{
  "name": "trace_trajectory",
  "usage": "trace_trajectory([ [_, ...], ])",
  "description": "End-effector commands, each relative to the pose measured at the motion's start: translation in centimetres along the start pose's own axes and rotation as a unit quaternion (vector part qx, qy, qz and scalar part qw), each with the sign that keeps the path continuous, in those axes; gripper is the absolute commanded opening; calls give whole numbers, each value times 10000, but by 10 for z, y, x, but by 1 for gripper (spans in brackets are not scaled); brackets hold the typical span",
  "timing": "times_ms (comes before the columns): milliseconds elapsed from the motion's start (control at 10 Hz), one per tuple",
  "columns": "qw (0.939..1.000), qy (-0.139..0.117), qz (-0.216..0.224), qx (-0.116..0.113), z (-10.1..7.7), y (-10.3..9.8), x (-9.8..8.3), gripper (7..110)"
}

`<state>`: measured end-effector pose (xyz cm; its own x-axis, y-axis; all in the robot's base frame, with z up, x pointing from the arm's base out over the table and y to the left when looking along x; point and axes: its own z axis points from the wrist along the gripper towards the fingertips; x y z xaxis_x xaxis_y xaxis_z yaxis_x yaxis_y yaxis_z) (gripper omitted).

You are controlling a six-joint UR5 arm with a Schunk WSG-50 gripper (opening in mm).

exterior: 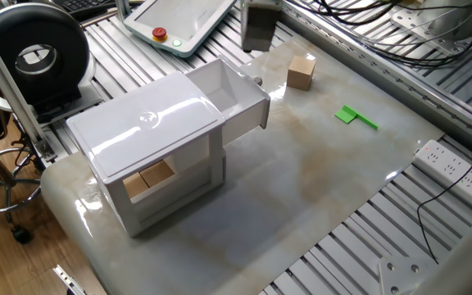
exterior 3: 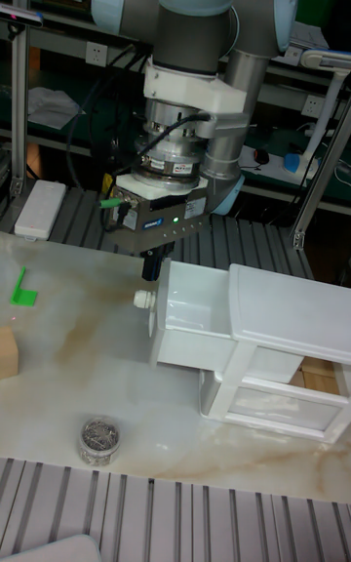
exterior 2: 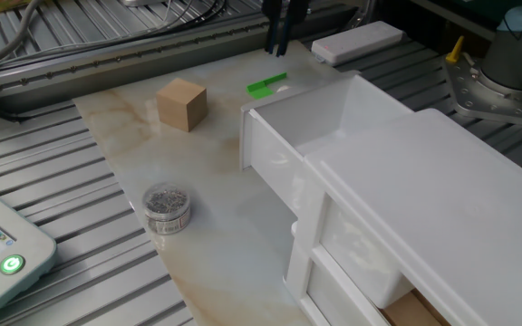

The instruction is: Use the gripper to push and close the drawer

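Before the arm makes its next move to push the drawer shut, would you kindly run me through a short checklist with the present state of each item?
1. Drawer open and needing a push: ok, it sticks well out of the cabinet.
2. Gripper touching the front panel: not ok, it hangs near the panel's knob, apart from it.
3. Fingers shut for a firm push: ok, they are close together, nearly shut.
4. Drawer inside free of things: ok, nothing shows in it.
5. Push path free: ok, the wooden block, green piece and small jar lie away from the front panel.
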<state>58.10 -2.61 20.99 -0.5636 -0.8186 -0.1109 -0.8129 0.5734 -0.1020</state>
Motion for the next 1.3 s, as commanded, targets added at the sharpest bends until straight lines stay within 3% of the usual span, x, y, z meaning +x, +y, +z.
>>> trace_trajectory([
  [0,9962,-7,-850,-211,-2,11,5,7],
  [100,9916,-67,-1280,-187,-1,11,5,7],
  [200,9906,-143,-1356,-138,0,10,3,7],
  [900,9891,-89,-1468,-24,3,5,6,7],
  [1200,9858,198,-1669,-40,3,3,20,7],
])
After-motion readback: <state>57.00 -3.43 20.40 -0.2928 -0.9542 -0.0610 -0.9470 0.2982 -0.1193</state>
